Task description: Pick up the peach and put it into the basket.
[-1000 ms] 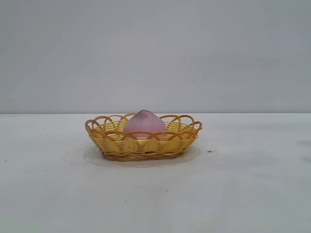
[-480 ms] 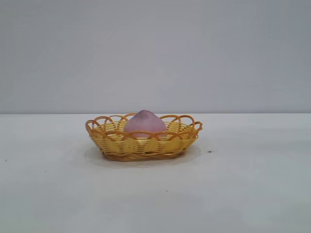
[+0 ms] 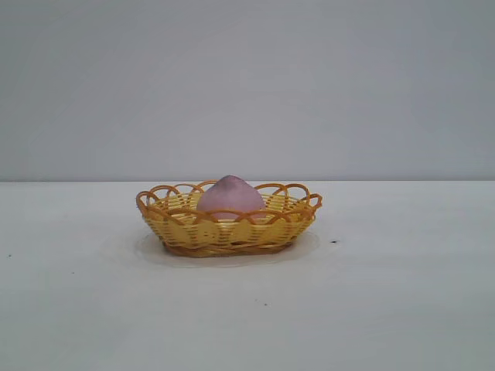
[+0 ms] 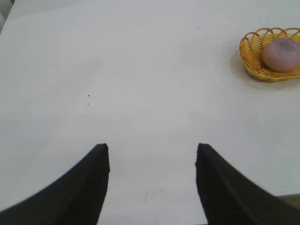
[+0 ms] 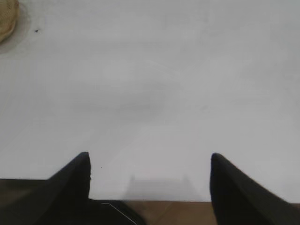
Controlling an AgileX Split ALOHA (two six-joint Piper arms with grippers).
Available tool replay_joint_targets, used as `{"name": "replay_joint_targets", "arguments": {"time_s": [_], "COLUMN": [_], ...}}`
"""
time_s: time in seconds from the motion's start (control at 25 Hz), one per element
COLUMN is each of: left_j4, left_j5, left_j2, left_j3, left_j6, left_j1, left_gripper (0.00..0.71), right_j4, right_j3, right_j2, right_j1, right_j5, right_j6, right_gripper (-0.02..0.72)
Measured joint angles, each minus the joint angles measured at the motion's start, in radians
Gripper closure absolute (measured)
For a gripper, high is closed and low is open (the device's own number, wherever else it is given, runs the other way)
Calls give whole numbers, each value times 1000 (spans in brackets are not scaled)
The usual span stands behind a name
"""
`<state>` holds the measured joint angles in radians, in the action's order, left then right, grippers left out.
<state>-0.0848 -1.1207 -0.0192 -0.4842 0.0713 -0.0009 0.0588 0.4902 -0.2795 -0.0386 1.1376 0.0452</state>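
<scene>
The pink-mauve peach [image 3: 230, 196] lies inside the yellow wicker basket [image 3: 186, 230] at the middle of the white table. Both also show in the left wrist view, the peach [image 4: 281, 54] in the basket [image 4: 251, 54], far from my left gripper [image 4: 152, 150]. The left gripper is open and empty over bare table. My right gripper [image 5: 150, 159] is open and empty above the table's edge; only a sliver of the basket [image 5: 6, 23] shows in its view. Neither gripper shows in the exterior view.
The white table [image 3: 387, 294] stretches around the basket, with a few small dark specks [image 3: 333, 242] on it. A grey wall stands behind. The right wrist view shows the table's edge and brown floor [image 5: 168, 213] below.
A faint shadow on the table around the basket has faded. The basket and peach have not moved.
</scene>
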Motion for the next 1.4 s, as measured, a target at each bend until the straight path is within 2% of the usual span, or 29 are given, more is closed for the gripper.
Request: {"name": "replay_joint_targets", "arguments": {"time_s": [0.4,1.4], "left_j4": [0,8], "left_j5": [0,0], "left_j2": [0,0], "left_j3": [0,0], "left_j6": [0,0], "left_j1": [-3,-3], "left_gripper": [352,352], "right_j4": [-3,-3], "right_j3": [0,0], "right_j2": [290,297], "right_j1": [-9,-9], "right_j5": [-2,1], "right_j6": [-2,-1], "right_gripper": [244,244]}}
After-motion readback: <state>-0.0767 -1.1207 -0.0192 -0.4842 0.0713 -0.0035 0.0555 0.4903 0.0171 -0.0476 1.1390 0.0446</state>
